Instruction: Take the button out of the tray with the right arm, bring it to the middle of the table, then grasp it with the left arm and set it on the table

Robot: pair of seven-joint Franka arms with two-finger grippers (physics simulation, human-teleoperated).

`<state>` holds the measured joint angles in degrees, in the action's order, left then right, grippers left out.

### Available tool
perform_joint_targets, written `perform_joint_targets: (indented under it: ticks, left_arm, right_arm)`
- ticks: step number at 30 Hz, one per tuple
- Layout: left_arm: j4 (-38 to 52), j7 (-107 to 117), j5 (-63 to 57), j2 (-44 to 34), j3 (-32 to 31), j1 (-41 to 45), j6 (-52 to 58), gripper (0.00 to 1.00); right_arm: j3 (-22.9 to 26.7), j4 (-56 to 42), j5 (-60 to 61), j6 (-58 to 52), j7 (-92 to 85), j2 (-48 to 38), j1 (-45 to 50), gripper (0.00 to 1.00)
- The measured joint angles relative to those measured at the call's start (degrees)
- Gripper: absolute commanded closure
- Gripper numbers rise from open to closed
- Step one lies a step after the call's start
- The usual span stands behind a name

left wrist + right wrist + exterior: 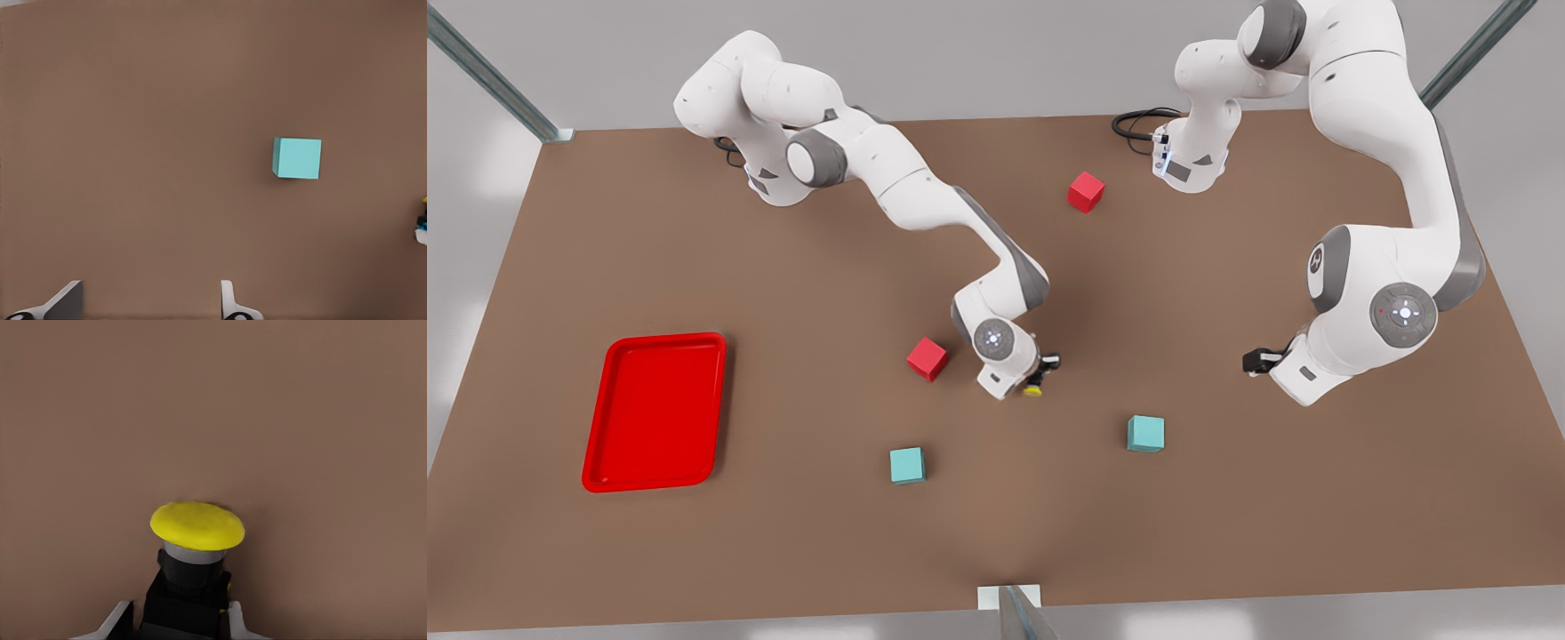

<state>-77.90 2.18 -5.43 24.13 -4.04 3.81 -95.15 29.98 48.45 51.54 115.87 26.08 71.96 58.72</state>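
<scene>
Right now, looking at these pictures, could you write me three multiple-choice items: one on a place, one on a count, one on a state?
1. Where is the button?
A. in the red tray
B. near the table's middle
C. on a teal cube

2. How many red cubes are there?
A. one
B. two
C. four

3. What is the right gripper doing?
A. holding the button
B. open and idle
C. holding a cube

Answers:
1 B, it hangs mid-table.
2 B, one far, one beside the right arm.
3 A, its fingers clamp the dark body.

The left gripper waits open.
</scene>
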Motion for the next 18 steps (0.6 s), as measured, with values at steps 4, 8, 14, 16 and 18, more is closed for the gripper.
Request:
perform_joint_targets:
  ticks: [4,8,14,16,18]
  left_arm:
    - [0.0,0.0,-0.2,-0.2,0.0,0.0,0.0,0.00]
    - [1.6,0.0,-0.1,-0.4,-0.5,1.0,0.0,0.00]
    - [9.0,3.5,0.9,7.8,-9.7,11.1,-2.2,0.00]
    - [10.0,4.4,0.7,12.1,-9.3,14.1,-3.9,0.00]
    - [10.8,6.4,-0.1,13.7,-9.1,18.1,-5.2,0.00]
  right_arm:
    - [-0.1,-0.1,0.1,1.5,2.8,-0.3,-0.2,0.00]
    - [-13.9,17.7,-9.1,-0.4,5.0,-24.7,-10.9,0.00]
    - [-23.4,46.6,-36.7,-7.7,0.4,-55.7,-49.4,0.00]
    - [-23.5,43.6,-43.4,-9.7,-2.9,-56.1,-55.4,0.00]
    - [-23.5,39.6,-47.3,-12.8,-6.1,-57.5,-56.9,0.00]
